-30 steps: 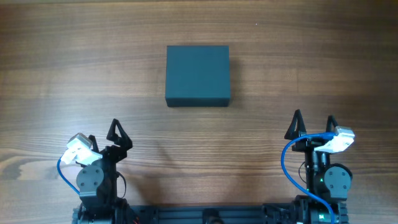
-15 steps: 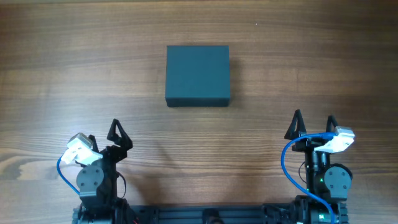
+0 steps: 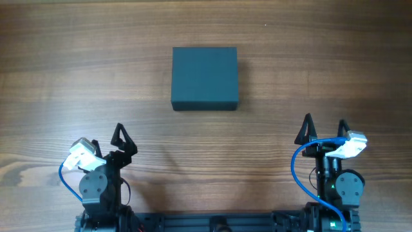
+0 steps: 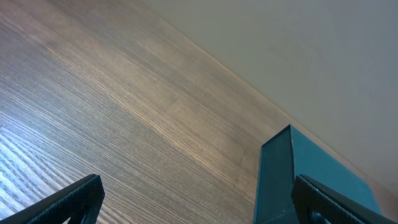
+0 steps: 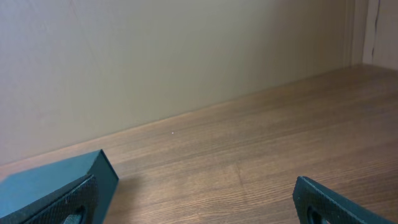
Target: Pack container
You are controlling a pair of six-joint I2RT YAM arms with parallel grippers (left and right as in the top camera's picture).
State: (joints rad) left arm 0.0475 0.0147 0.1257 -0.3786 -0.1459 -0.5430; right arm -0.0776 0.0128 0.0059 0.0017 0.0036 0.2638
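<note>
The container (image 3: 205, 78) sits on the wooden table (image 3: 77, 58), towards the far side and about midway across. It rests flat, with its top level and its sides square to the table edges. It is a dark teal-grey box with a dull surface, and the top and the front wall facing the arms show one even colour. From above, the line where the lid meets the body is too fine to make out. Both arms are well apart from it.

The left gripper (image 3: 109, 140) is near the front edge of the table on the left, turned a little to one side. Its two black fingers (image 4: 69, 201) are spread apart with only bare wood between them. In the left wrist view, a corner of the container stands upright beyond the right-hand finger, with a pale wall (image 4: 298, 43) behind it.

The right gripper (image 3: 325, 124) is near the front edge on the right and points straight away from the base. Its fingers are also spread wide and hold nothing. In the right wrist view, the container's corner shows low at the left, just behind the left-hand finger.

A blue cable (image 3: 295, 169) loops beside the right arm, and a white part (image 3: 351, 143) sits at its wrist.
</note>
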